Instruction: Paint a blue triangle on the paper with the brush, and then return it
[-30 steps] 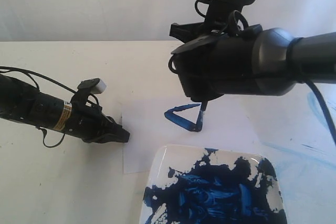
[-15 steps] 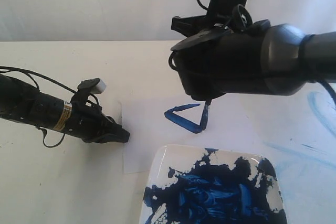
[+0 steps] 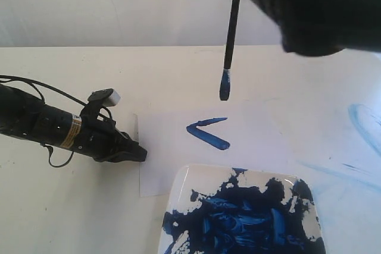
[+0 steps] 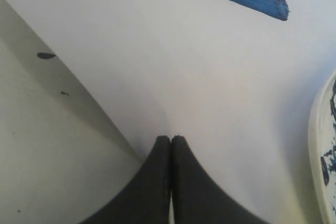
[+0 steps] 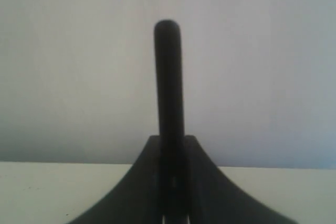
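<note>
Blue strokes on the paper (image 3: 166,173) make only two sides, an open wedge pointing left, so the blue triangle (image 3: 205,133) lacks its right side, I judge. The right tool (image 5: 169,142), blurred overhead, clamps the brush (image 3: 230,34), tip hanging above the sheet, probably keeping wet bristles off. The left tool (image 4: 170,140), closed and empty, pins the paper's left edge to the worktop (image 3: 71,218).

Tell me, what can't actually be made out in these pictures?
Right gripper: in the exterior view a dark blur, cut off by the top edge.
Brush: its bristles are out of the right wrist view, which shows only the handle end.
Dish: near side cut off by the exterior view's bottom edge.
Blue triangle: the left wrist view's top edge leaves one stroke only.
</note>
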Robot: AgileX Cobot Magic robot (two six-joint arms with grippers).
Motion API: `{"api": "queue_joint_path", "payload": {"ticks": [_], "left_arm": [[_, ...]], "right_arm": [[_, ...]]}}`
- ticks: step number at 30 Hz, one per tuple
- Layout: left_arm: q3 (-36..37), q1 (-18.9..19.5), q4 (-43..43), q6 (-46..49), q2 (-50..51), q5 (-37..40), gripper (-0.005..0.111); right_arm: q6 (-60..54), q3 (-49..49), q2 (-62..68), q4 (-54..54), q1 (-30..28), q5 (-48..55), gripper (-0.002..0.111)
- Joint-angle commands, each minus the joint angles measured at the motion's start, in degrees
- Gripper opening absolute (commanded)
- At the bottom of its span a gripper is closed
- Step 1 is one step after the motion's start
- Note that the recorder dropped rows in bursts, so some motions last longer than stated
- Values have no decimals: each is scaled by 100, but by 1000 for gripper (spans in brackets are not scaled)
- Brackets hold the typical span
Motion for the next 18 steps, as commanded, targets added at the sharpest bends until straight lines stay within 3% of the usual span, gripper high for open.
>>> {"api": "queue_joint_path", "payload": {"ticks": [1,8,18], "left_arm": [[12,-15,101,13,4,223,0],[12,-15,101,13,4,223,0],[12,-3,101,-50,4,249,0]], "right_arm": [[-171,18,-368,-445,-947,2054,0],[-239,-209,-330,-487,-2085,4548,0],[-1343,-432,399,694,-2461,6028,0]]}}
